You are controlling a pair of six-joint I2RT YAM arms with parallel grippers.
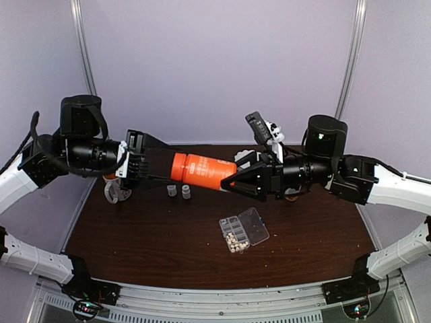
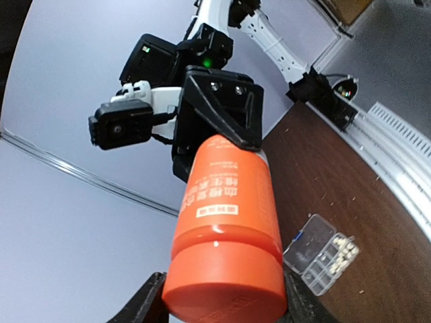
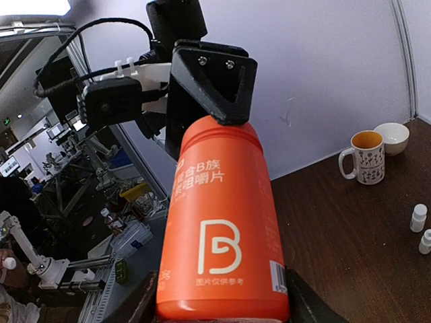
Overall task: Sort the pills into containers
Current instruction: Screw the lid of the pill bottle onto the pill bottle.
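Looking down from the top view, you see a dark brown wood-grain worktop [image 1: 135, 235] enclosed by pale lilac-grey walls [image 1: 215, 67]. Bare metal tubes [image 1: 83, 47] rise at upper left and upper right, and a ribbed aluminium rail [image 1: 222, 296] runs along the bottom edge. In the right wrist view, the left of the frame opens onto a workshop with frames and other equipment, too blurred to identify.

At frame centre an orange bottle [image 1: 202, 171] is held horizontal above the worktop, spanned between both arms. The left jaws are clamped on its cap end. The right jaws are clamped on its base end.

Read the label in the right wrist view: the orange bottle [image 3: 219, 222] carries a large white B logo, white Chinese characters above it, a line of small print beneath, and a barcode at lower right. The small print reads 图片仅供参考.

The organizer box [image 1: 232, 232] rests on the worktop below and right of the bottle, with its lid [image 1: 256, 224] folded open toward the right. The pills [image 1: 236, 241] lie in cells at its lower end; exactly which cells you cannot tell.

Two tiny white bottles [image 1: 172, 191] stand close together just below the orange bottle. A patterned mug [image 3: 367, 156] and a white bowl [image 3: 392, 136] stand by the wall at the right of the right wrist view.
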